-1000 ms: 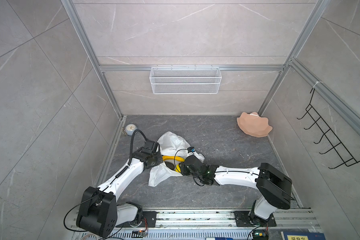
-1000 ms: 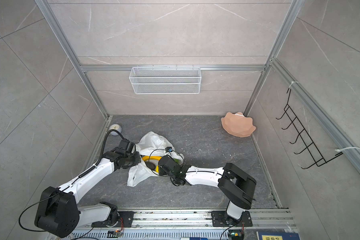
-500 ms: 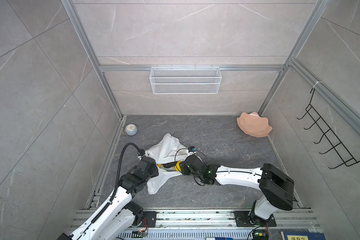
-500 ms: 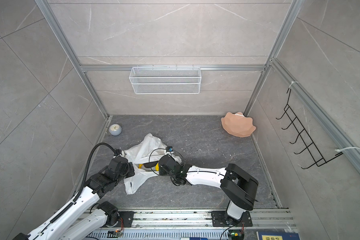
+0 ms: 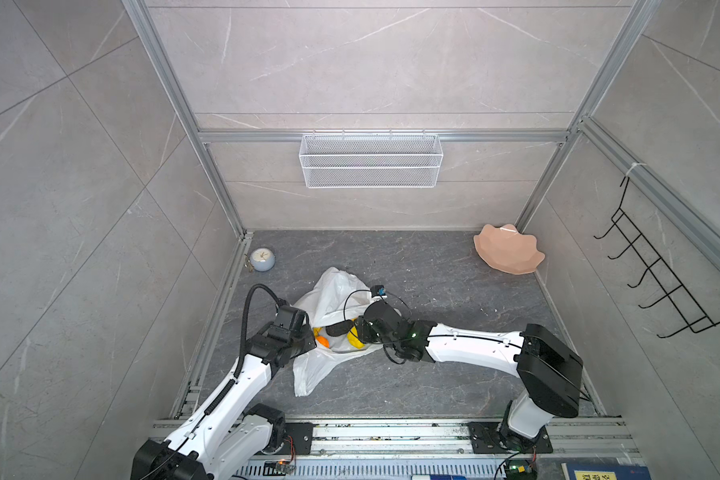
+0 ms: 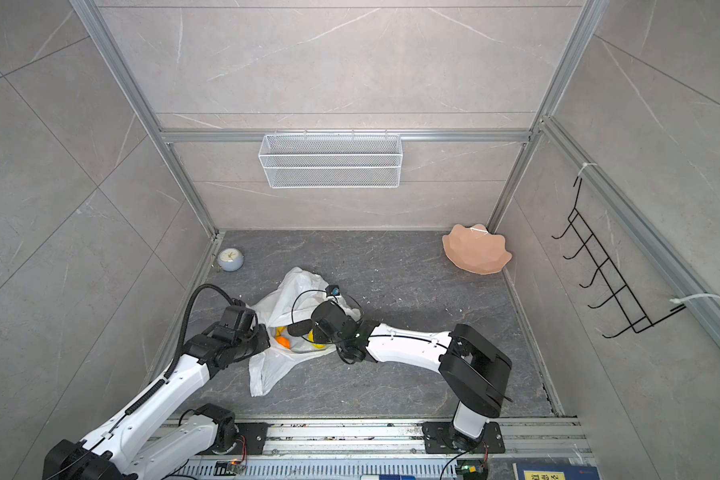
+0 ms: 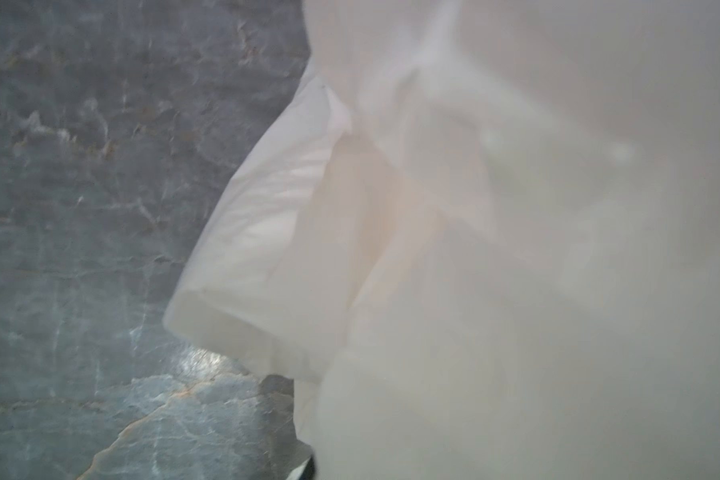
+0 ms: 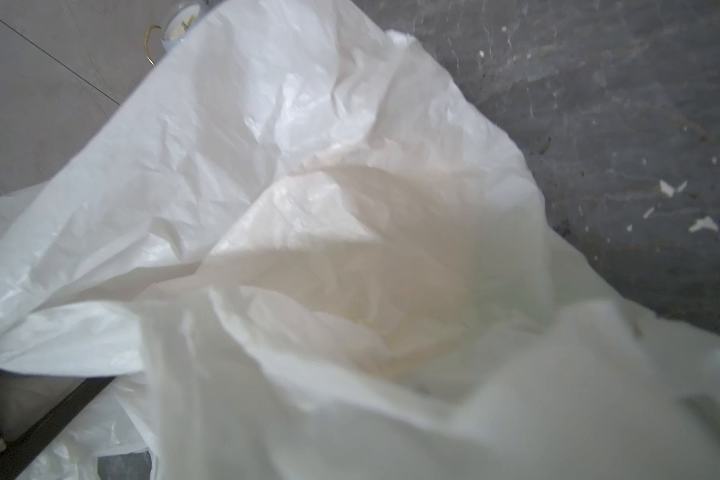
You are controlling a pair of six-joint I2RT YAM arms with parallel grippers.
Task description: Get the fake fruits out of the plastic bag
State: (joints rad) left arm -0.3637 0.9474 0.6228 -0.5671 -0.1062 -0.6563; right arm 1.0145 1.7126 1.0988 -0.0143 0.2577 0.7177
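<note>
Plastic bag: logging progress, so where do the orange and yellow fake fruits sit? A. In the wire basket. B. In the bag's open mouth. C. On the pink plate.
B: a top view shows the orange fruit and yellow fruit inside the open plastic bag.

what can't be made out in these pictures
- How many fruits the bag holds: both top views show only orange and yellow bits; the bag covers others.
- What the left gripper pinches: its own body hides the tips in both top views; blurred bag fills the left wrist view.
- Whether the right gripper holds anything: bag fills the right wrist view.
</note>
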